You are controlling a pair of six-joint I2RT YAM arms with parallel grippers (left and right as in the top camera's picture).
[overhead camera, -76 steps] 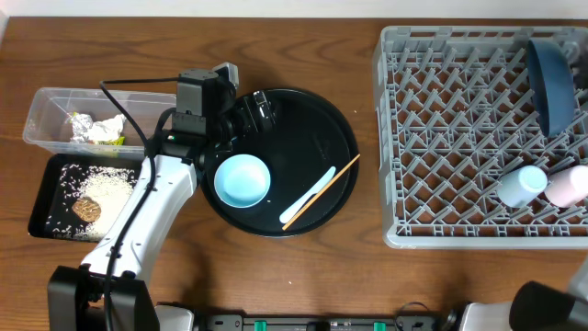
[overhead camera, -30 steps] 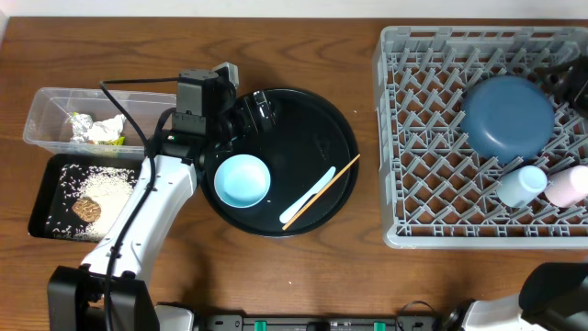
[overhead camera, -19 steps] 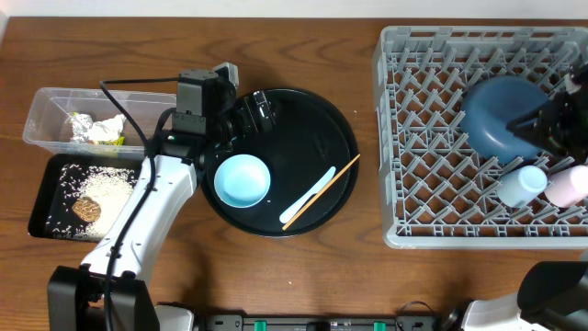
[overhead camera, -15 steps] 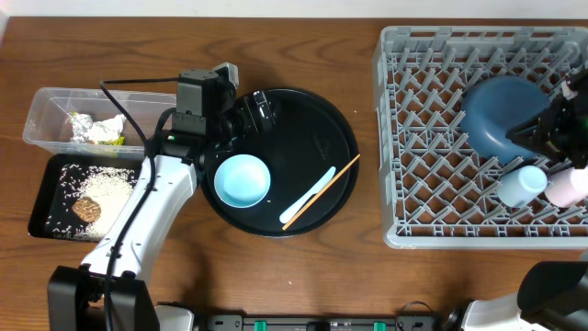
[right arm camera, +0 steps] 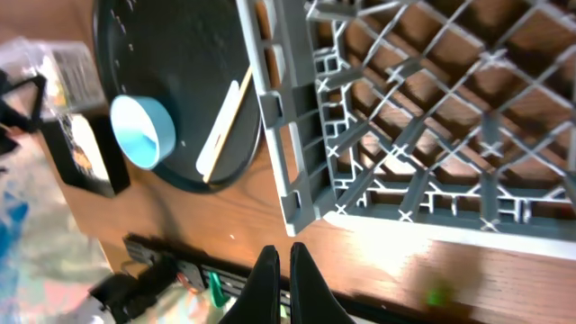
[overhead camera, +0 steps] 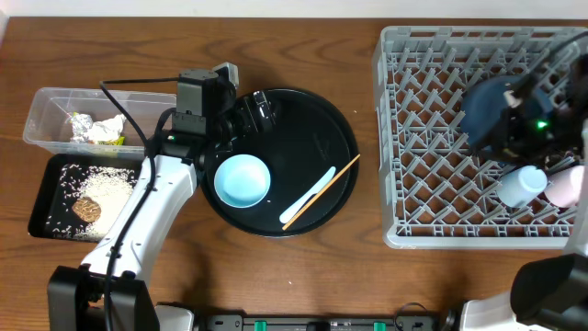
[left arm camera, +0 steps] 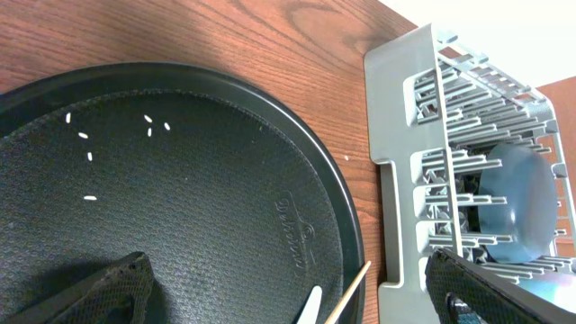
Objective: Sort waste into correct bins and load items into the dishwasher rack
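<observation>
My left gripper hangs open over the back left of the round black tray, empty, with its fingers spread wide. On that tray lie the light blue bowl, the white spoon and the chopstick, plus a few rice grains. The blue plate rests in the grey rack, partly hidden under my right arm. My right gripper is shut with nothing in it. A pale blue cup and a pink cup lie in the rack's front right.
At the far left, a clear tub holds a tissue and a wrapper. In front of it a black tray holds rice and a brown lump. Bare wood separates round tray and rack.
The blue plate went from standing at the rack's back right to lying lower in the rack. My right arm swung left over it and its jaws closed. The left arm stayed still.
</observation>
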